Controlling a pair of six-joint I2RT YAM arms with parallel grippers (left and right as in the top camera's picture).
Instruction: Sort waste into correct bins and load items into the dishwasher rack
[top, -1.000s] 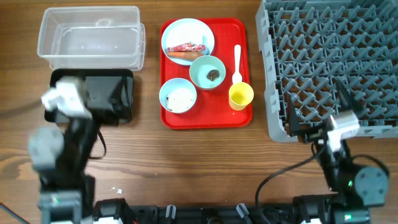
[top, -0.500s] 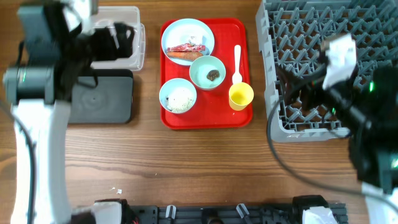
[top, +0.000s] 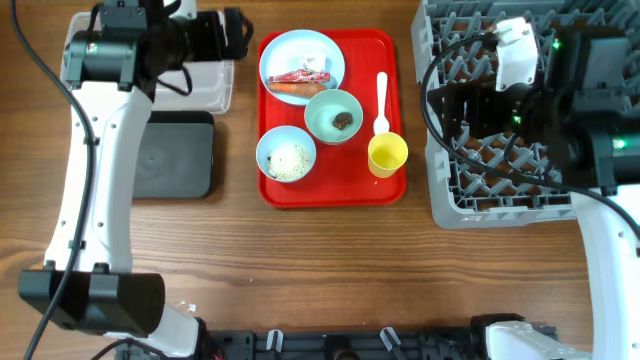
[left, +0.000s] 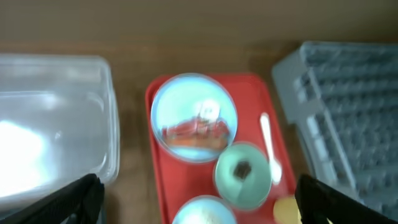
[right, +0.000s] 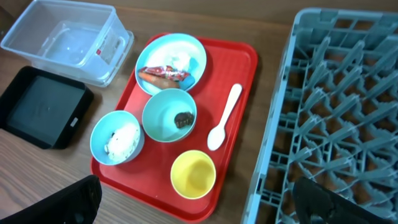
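Dishwasher rack (top: 480, 170) sits at 3 o'clock on the brown wooden table (top: 300, 260), with the red tray (top: 340, 175) at centre. The left gripper (left: 202, 202) and right gripper (right: 196, 202) gape, empty.

Yellow cup (top: 387, 154), red tray (top: 340, 172), grey pegged rack (top: 455, 25)

- Left wrist view is blurred; the yellow cup (left: 284, 212) and lowest bowl (left: 203, 213) run off its bottom edge.
- Overhead, the left arm (top: 100, 150) hides much of the clear tub (top: 208, 85).
- Dark lump (top: 343, 120): probably food, too small to tell.
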